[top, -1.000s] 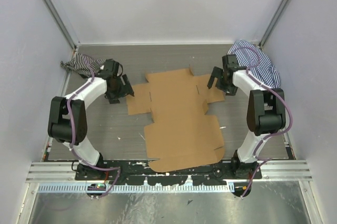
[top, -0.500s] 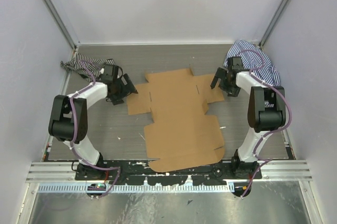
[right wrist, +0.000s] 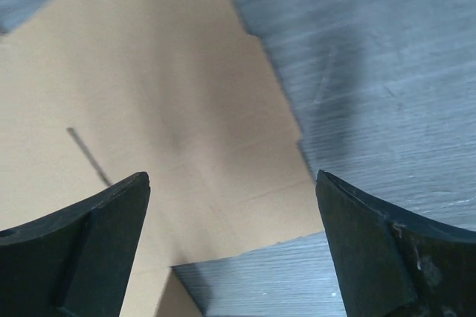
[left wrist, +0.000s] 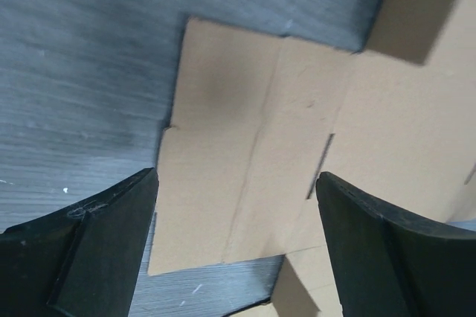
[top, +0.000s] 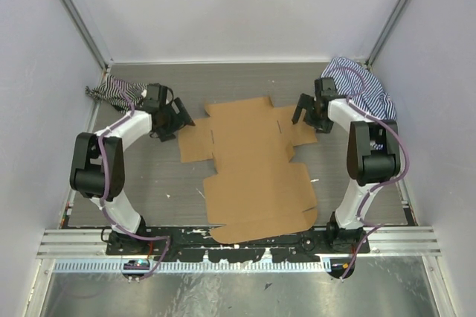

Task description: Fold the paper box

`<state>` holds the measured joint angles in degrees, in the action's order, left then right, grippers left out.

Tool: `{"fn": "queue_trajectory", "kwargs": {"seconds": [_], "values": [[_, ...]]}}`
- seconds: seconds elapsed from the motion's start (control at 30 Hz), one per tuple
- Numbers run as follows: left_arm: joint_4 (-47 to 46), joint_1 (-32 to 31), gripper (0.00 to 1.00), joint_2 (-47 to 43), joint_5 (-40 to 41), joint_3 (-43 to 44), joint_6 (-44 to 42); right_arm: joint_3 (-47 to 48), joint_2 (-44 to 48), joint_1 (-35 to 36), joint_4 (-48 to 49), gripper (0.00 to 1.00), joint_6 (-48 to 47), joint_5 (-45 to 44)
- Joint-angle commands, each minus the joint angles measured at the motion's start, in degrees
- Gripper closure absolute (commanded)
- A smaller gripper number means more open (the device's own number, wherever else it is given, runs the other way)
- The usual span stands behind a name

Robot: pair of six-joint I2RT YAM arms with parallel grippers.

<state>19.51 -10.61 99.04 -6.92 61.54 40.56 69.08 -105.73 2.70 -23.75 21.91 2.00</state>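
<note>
Paper box [top: 256,172] lies flat and unfolded in the middle of the bench [top: 149,183], main panels down on the surface, small tabs by the side flaps sticking up. Left pincer [top: 181,120] hangs low over the left side flap [left wrist: 223,175], jaws wide, nothing between them. Right pincer [top: 309,117] mirrors it over the right side flap [right wrist: 186,131], equally wide and empty. Probable reason for the symmetric stance: both wings hinge on scored creases and want raising together, so the sheet does not skew. No fold made yet. Striped cloths [top: 111,92] sit heaped at the far corners, apart from the cardboard.
</note>
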Motion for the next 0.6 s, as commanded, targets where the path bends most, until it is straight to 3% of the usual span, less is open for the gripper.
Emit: {"fn": "queue_trajectory", "kwargs": {"seconds": [0.0, 0.3, 0.57], "values": [[3.4, 0.1, 0.08, -0.5, 1.3, 9.7, -1.8, 12.6, 0.9, 5.7, -2.6, 0.04, -3.7, -5.0], [7.8, 0.1, 0.12, 0.8, 1.8, 17.1, -5.0, 38.7, -14.9, 10.8, -11.6, 0.21, -5.8, -8.2], [7.5, -0.1, 0.15, 1.6, 0.4, 17.0, -5.9, 46.9, -22.8, 12.6, -11.4, 0.43, -10.1, -6.6]]}}
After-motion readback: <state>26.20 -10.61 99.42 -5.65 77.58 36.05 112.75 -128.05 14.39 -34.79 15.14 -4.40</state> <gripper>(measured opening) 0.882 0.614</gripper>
